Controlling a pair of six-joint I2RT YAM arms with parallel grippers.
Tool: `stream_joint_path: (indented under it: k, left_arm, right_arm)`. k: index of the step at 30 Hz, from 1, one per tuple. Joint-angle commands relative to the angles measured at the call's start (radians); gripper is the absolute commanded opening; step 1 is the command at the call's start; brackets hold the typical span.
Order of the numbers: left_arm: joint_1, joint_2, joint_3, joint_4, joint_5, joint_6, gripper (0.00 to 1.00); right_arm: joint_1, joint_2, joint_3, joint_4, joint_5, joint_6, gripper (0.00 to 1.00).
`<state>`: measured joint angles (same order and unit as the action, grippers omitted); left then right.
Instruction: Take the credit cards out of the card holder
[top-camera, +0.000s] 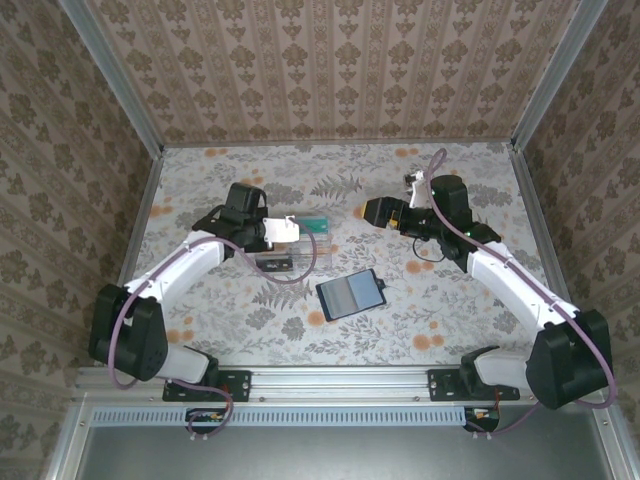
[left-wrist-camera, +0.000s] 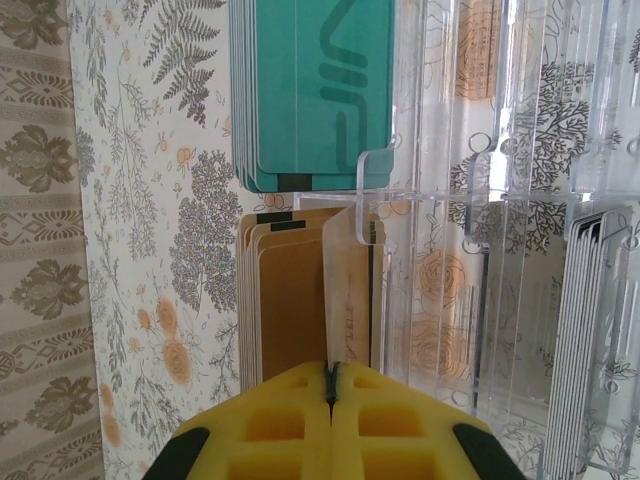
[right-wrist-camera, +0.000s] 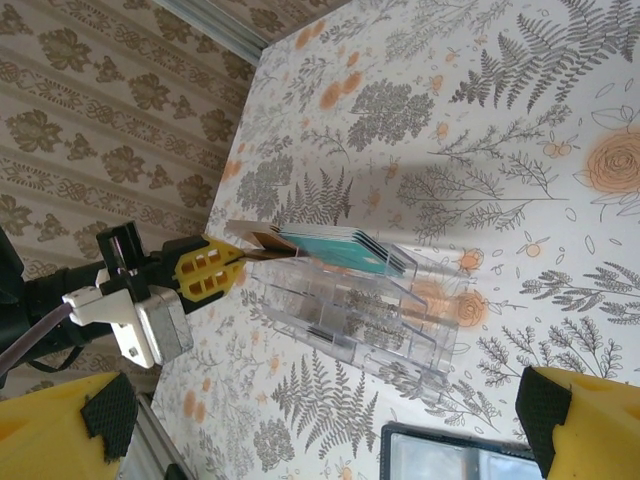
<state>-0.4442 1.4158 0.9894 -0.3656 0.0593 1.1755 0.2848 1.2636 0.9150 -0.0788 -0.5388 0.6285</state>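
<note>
Well, the credit cards (top-camera: 308, 224) are all in the clear plastic card holder (left-wrist-camera: 450, 300), which sits on the table (top-camera: 450, 170) near the middle. A stack of teal cards (left-wrist-camera: 315, 90) fills one slot. A stack of orange-yellow cards (left-wrist-camera: 290, 310) fills the slot right next to it. Some dark cards (left-wrist-camera: 585, 330) stand in a slot off to the side.

The left gripper (left-wrist-camera: 332, 385) is at the orange-yellow stack. Its yellow fingers are pressed tight together, and one orange-yellow card (left-wrist-camera: 348, 290) looks pinched between them.

The table has a flower and leaf cloth on it. The walls (top-camera: 330, 70) around it have patterned paper.

A dark-edged case with two pale panels lies flat near the holder, not touching it. The right gripper (right-wrist-camera: 320, 420) is off to the side, spread wide with nothing in it.
</note>
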Motion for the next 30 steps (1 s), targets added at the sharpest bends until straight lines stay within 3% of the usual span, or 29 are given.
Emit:
stream_joint_path:
  k: [1, 7, 9, 13, 30]
  left_arm:
    - [0.002, 0.024, 0.026, -0.036, -0.012, 0.022, 0.00]
    - [0.002, 0.029, 0.042, -0.057, -0.019, 0.027, 0.00]
    - [0.001, 0.034, 0.044, -0.063, -0.017, 0.027, 0.20]
    - [0.001, 0.041, 0.049, -0.050, -0.021, 0.014, 0.27]
    - [0.002, 0.053, 0.069, 0.037, -0.109, -0.046, 0.37]
  right_arm:
    - [-0.007, 0.010, 0.025, 0.032, -0.030, 0.006, 1.00]
    - [-0.008, 0.025, 0.028, 0.042, -0.039, 0.012, 1.00]
    - [-0.009, 0.029, 0.028, 0.049, -0.040, 0.015, 1.00]
    - [-0.009, 0.034, 0.032, 0.051, -0.046, 0.018, 1.00]
    - [-0.013, 0.028, 0.013, 0.067, -0.052, 0.036, 1.00]
